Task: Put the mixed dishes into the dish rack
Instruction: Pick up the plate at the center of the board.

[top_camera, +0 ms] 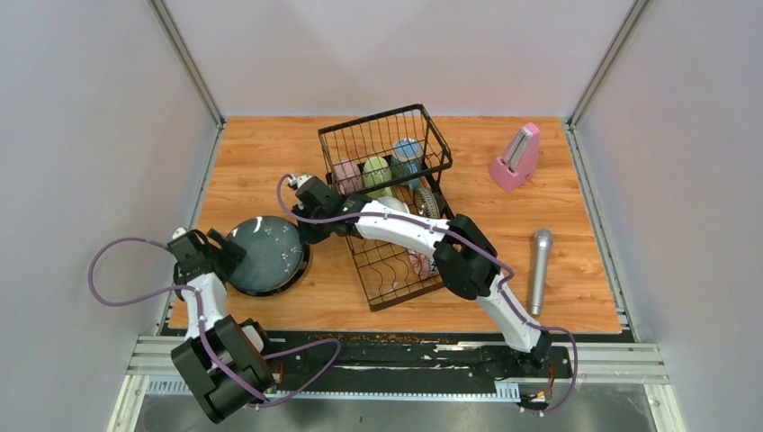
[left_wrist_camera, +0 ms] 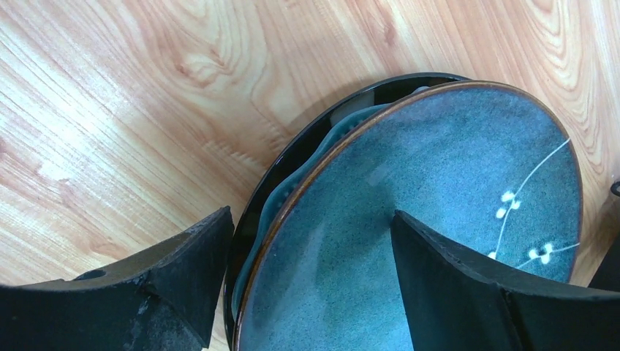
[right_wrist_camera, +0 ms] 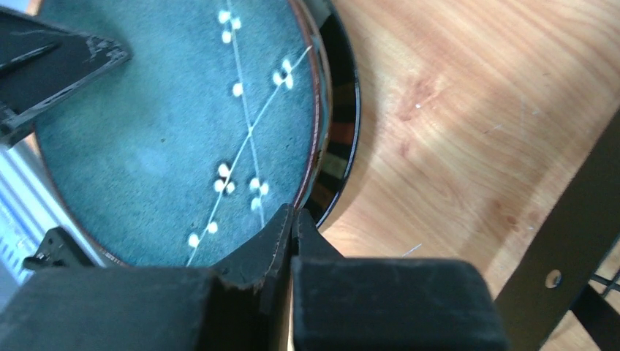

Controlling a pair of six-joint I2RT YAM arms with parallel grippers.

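The right gripper is seen pressed fully shut, with nothing visible between its fingers. Its joined tips are set at the rim of the top plate, on the side nearer the dish rack. The left gripper stands wide at the opposite edge — one finger outside the rim above the table, the other over the plate's speckled face, so the rim is straddled but not gripped.

The plate lies uppermost on a small stack, where a wavy teal rim and a black rim can be made out beneath it. The stack sits on the table just left of the rack, whose basket holds three mugs.

If the rim is nudged or pried by the shut tips, the glazed plate may be slid off-centre before it is clamped. Should the left jaws be closed too low, the rim underneath could be caught as well and two plates raised together. A heavy plate pinched by its edge alone is likely to tilt — and a tilted plate could be knocked against the rack's wires.
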